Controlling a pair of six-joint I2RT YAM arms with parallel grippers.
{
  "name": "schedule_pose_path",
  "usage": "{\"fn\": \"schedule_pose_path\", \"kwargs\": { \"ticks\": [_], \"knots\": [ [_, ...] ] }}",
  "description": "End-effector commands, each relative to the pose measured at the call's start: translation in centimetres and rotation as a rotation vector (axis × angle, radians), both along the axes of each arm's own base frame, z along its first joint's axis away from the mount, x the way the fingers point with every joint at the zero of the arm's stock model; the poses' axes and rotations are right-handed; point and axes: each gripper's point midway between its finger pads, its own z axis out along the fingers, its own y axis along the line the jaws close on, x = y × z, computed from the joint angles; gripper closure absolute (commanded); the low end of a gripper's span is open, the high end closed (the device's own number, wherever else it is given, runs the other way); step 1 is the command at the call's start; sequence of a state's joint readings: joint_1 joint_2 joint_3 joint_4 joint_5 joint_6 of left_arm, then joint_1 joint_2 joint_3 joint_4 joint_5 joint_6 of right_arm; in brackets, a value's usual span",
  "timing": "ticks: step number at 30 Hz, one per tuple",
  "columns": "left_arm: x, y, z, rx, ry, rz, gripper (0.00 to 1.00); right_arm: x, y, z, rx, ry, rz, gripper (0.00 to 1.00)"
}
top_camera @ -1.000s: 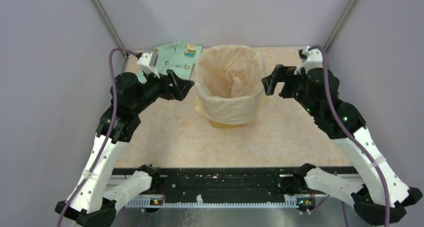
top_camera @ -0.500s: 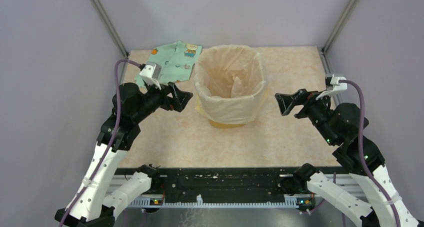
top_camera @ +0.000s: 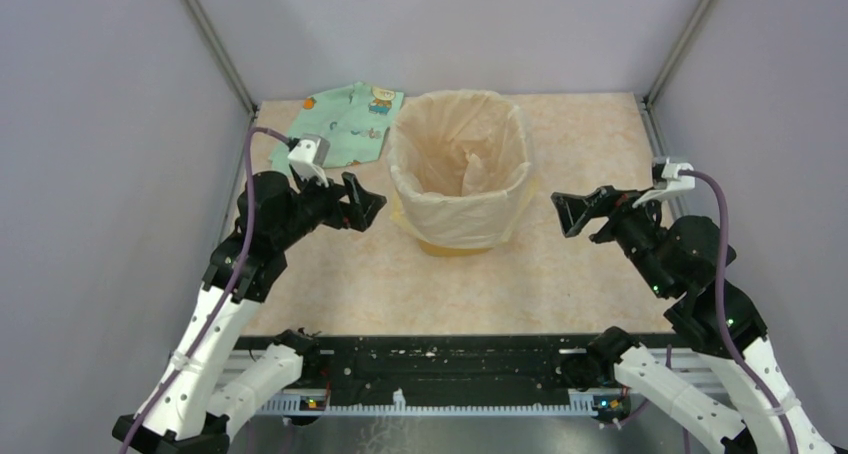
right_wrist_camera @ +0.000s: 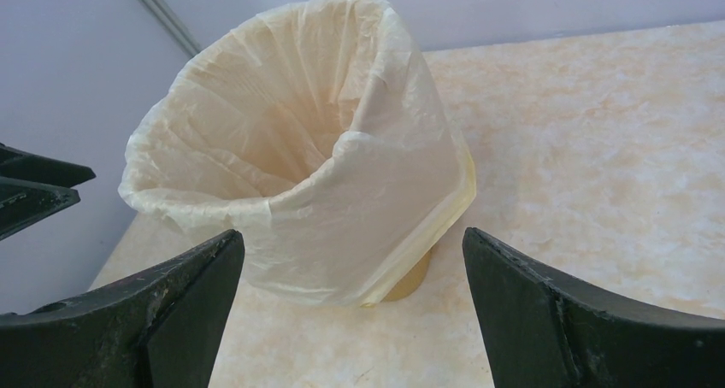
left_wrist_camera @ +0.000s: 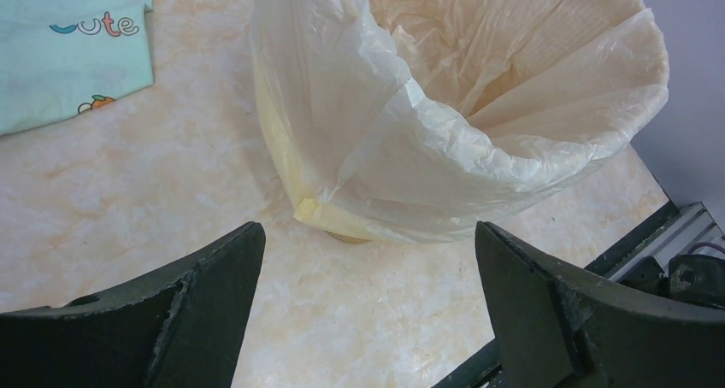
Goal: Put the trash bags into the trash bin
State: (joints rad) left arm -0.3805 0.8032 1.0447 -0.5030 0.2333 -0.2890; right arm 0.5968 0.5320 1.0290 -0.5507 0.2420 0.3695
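Left hand (top_camera: 362,200) and right hand (top_camera: 566,214) hang released, jaws spread wide and gripping nothing, either side of the trash bin (top_camera: 447,246) standing mid-desk (top_camera: 560,274), the trash bag (top_camera: 455,212) lining it and draped over its rim, with the mint cloth (top_camera: 345,124) flat at the back-left.

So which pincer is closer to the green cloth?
The left pincer: the cloth lies just beyond it, while the right pincer is on the other side of the bin.
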Motion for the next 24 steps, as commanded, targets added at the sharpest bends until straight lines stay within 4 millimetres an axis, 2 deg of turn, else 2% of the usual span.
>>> {"fn": "schedule_pose_path", "kwargs": {
  "ticks": [1,24],
  "knots": [
    [-0.14,0.29,0.54,-0.002,-0.034,0.012,0.02,0.44,-0.06,0.85,0.026,-0.03,-0.016,0.01],
    [-0.25,0.34,0.34,0.008,-0.041,0.005,0.02,0.58,0.07,0.68,0.029,-0.027,-0.016,0.01]
  ]
}}
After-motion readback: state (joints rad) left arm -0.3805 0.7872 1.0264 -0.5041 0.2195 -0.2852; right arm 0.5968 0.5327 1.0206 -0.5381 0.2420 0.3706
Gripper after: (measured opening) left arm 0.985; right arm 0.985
